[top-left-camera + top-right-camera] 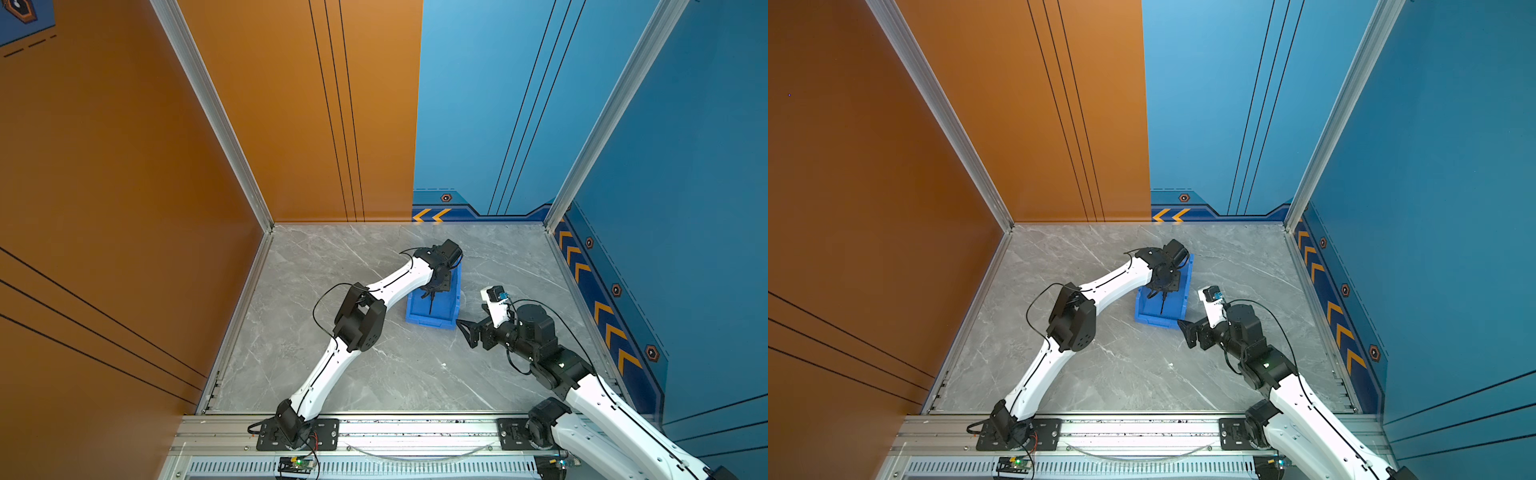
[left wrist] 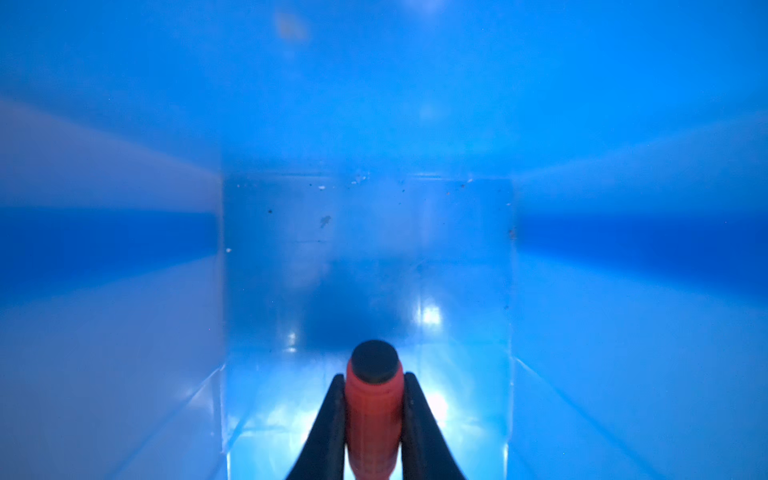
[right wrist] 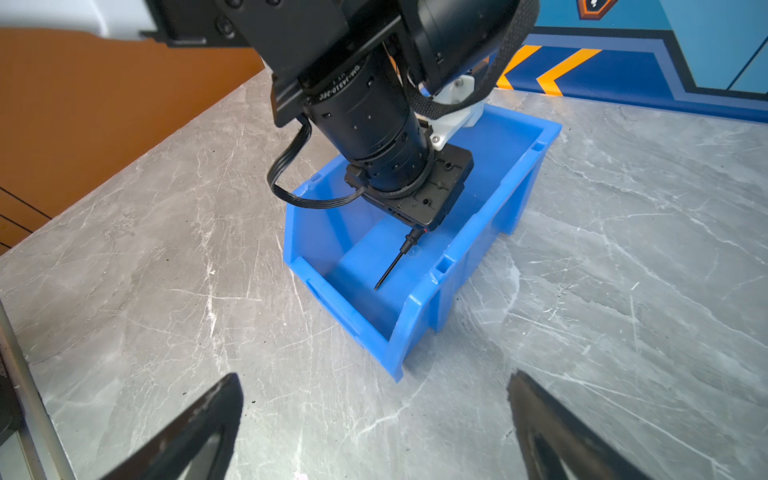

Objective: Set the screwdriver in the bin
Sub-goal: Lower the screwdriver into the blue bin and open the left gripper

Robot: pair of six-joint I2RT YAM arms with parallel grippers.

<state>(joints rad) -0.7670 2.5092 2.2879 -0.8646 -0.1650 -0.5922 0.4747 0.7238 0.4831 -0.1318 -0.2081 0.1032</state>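
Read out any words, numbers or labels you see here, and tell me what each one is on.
"DM-J4310-2EC": white print on the black motor housing above the bin.
Smaller print beside it: too small to read.
Hexagon wall badge: a symbol only, too blurred to read.
The screwdriver and the bin: no text visible.

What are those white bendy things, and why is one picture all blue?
They are two robot arms with pinchers called grippers. Two pictures look down from above; two come from little cameras on the arms' wrists. On the grey table stands one blue bin. The left gripper is down inside it, so its camera sees only blue walls, and it pinches a screwdriver with a red handle. The right gripper is near the bin, open and empty.
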